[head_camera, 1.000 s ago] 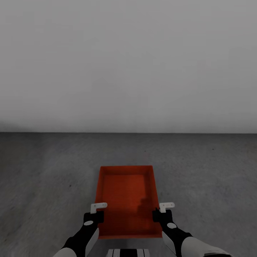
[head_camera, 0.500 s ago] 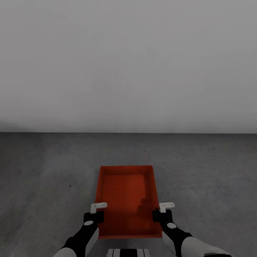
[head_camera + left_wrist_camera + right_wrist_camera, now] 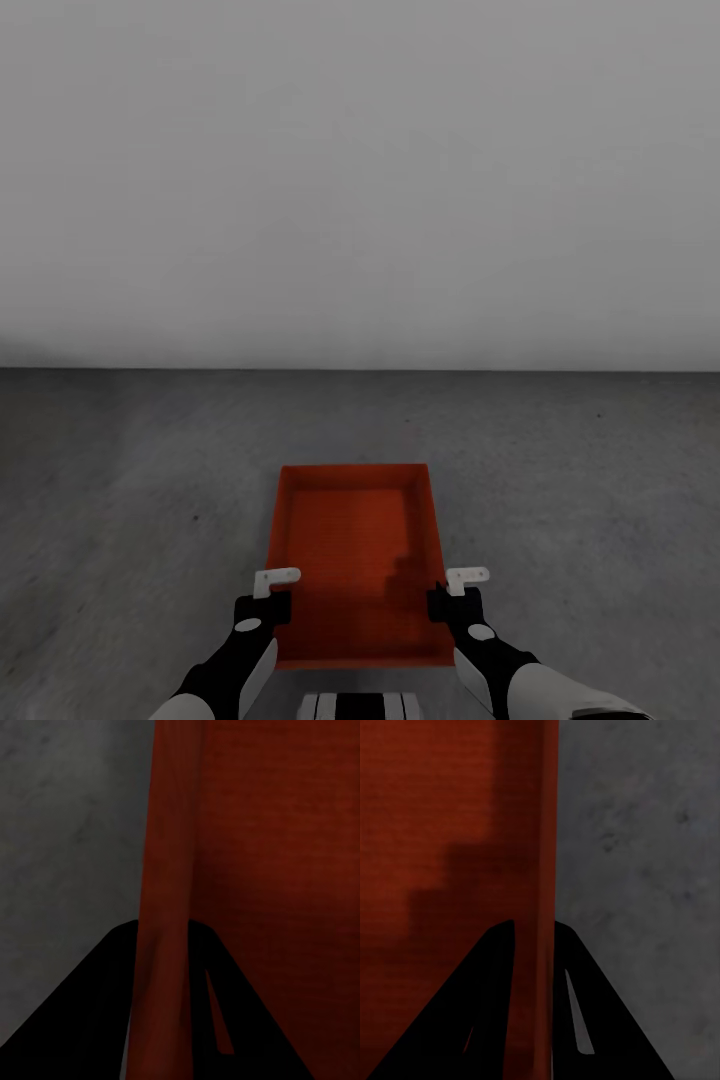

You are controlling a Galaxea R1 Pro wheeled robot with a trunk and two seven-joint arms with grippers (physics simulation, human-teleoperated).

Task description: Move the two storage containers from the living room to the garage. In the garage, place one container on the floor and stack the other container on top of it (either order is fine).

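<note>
One red-orange storage container (image 3: 350,540), lidless and empty, lies lengthwise straight ahead of me over the grey concrete floor (image 3: 560,500) of the garage. My left gripper (image 3: 272,603) is shut on its left side wall near the close end. My right gripper (image 3: 438,600) is shut on the right side wall opposite. In the left wrist view the dark fingers (image 3: 112,975) straddle the thin wall of the container (image 3: 262,870). The right wrist view has the same grip, fingers (image 3: 495,975) on either side of the container (image 3: 435,832) wall. Whether the box rests on the floor I cannot tell.
A plain white wall (image 3: 360,180) rises a short way beyond the container's far end. Rough grey concrete (image 3: 645,870) spreads to both sides of the box (image 3: 67,832).
The line where wall meets floor sits a touch higher in the picture, a slight camera shift. Container and both grippers keep the same pose.
</note>
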